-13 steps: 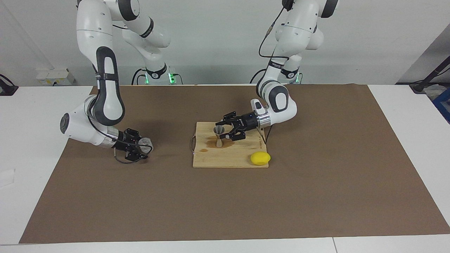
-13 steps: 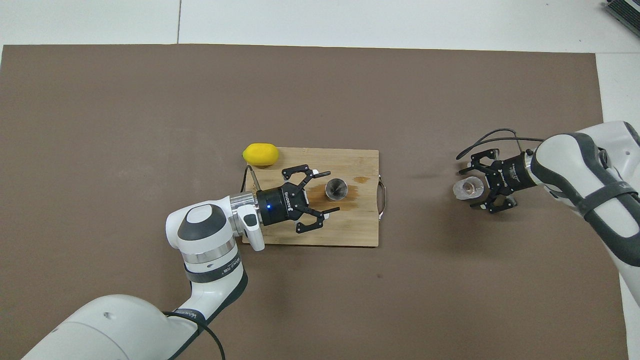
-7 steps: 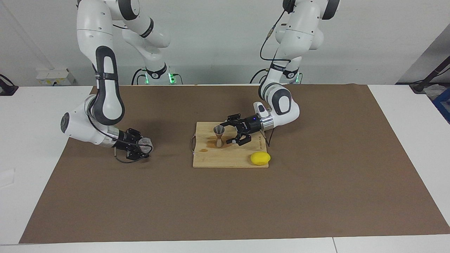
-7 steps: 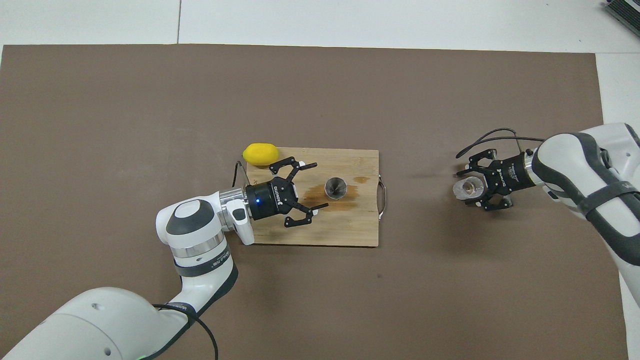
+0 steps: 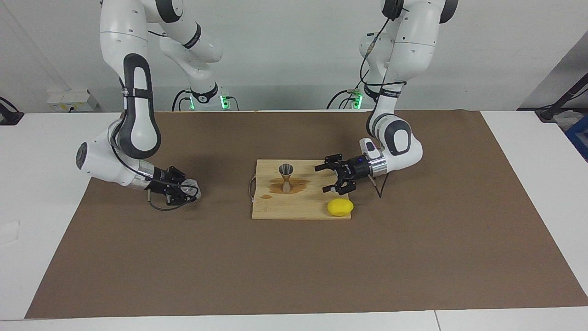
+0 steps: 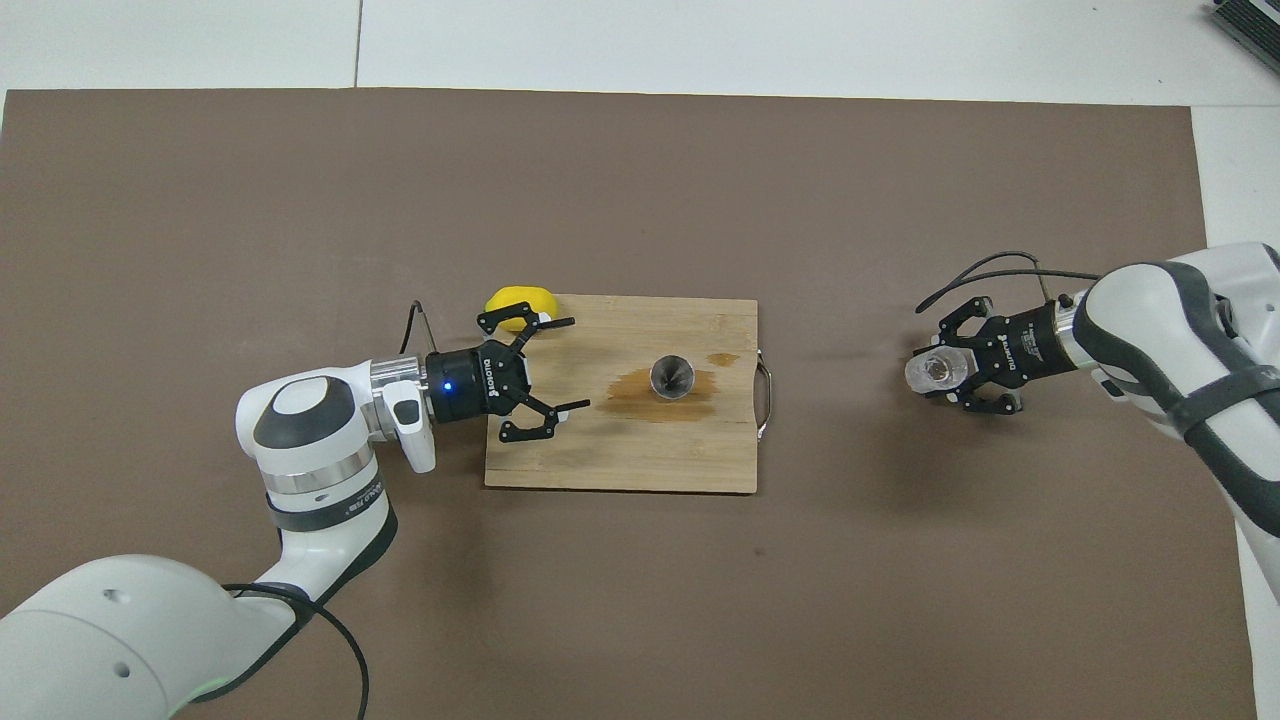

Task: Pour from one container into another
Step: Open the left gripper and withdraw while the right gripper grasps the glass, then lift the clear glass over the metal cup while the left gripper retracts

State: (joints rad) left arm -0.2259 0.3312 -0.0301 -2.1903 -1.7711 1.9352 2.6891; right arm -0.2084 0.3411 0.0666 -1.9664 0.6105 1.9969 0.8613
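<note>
The small clear glass cylindrical cup (image 5: 189,188) (image 6: 934,371) sits low over the brown paper table cover (image 5: 294,257) (image 6: 640,180), toward the right arm's end of the table and well apart from the board. The right gripper (image 5: 184,191) (image 6: 950,369) is clamped around it, 1 finger on each side; whether the cup rests on the paper cannot be told.

The small silver-grey metal hourglass-shaped jigger (image 5: 286,177) (image 6: 671,376) stands upright near the middle of the rectangular wooden cutting board (image 5: 301,209) (image 6: 620,460), in a brown wet stain (image 5: 298,185) (image 6: 630,385). Nothing touches it.

The left gripper (image 5: 331,177) (image 6: 570,364) hangs over the board's end toward the left arm, its 2 fingers spread wide and holding nothing, clear of the jigger. A yellow lemon (image 5: 340,207) (image 6: 515,300) lies at the board's corner, farther from the robots than this gripper's spot.
</note>
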